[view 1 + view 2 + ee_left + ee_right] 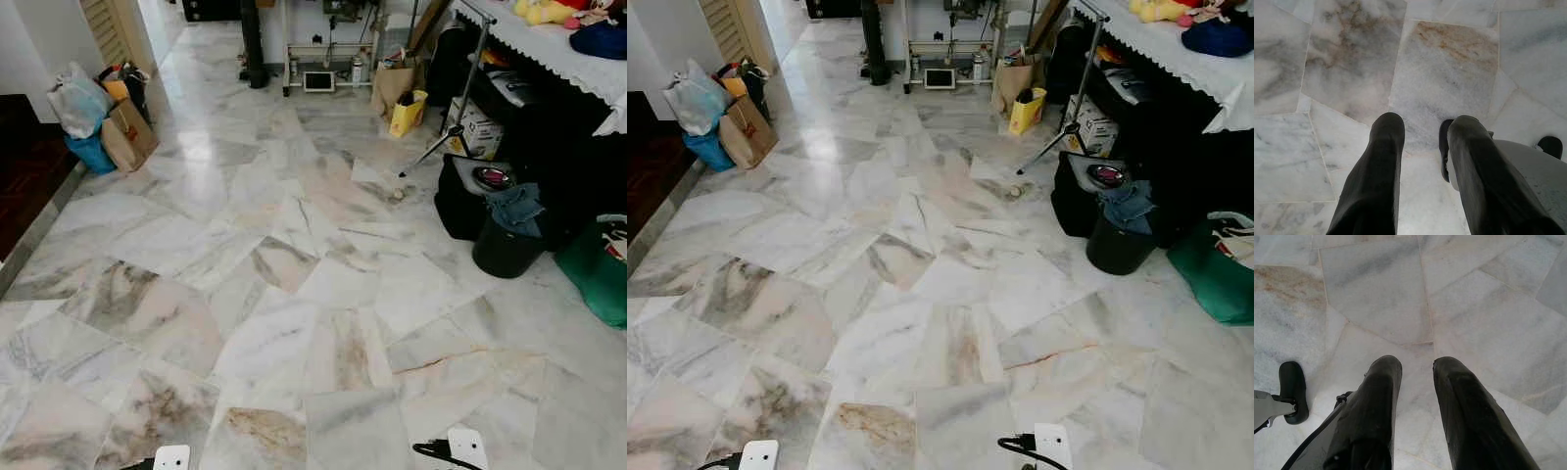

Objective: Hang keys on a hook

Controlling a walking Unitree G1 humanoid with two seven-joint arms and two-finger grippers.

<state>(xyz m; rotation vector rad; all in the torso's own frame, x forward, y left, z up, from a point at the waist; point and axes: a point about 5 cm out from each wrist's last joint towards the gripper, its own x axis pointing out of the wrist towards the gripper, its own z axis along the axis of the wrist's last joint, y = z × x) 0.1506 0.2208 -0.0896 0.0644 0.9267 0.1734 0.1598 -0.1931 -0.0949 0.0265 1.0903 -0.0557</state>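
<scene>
Hidden/cut off: table (pixel 549 44) at far right runs off the frame edge; toys (pixel 549 10) on its cloth are clipped at the top. Green bag (pixel 600 269) is cut by the right edge.
Hard to make out: clutter at the far wall is too small to name, bar a white frame (pixel 318 80) on the floor. Small object (pixel 397 195) by the tripod foot not identifiable.
Keys, hook: cannot pick out either among what can be seen.
Left gripper (pixel 1422 132): hangs over the marble floor (pixel 294 294), pointing down; fingers (pixel 1378 171) spread with a clear gap, holding nothing, touching nothing.
Right gripper (pixel 1418 364): same pose over the floor; fingers (pixel 1464 411) apart, nothing between them.
Robot's feet: a dark foot (pixel 1293 391) beside the right gripper; another tip (pixel 1550 145) near the left.
Left side: bags (pixel 103 113) heaped by the wall, blue one (pixel 91 152) lowest.
Right side: yellow bag (pixel 407 113), tripod leg (pixel 436 147), black bin (pixel 505 245) with denim (pixel 514 208) draped on it.
</scene>
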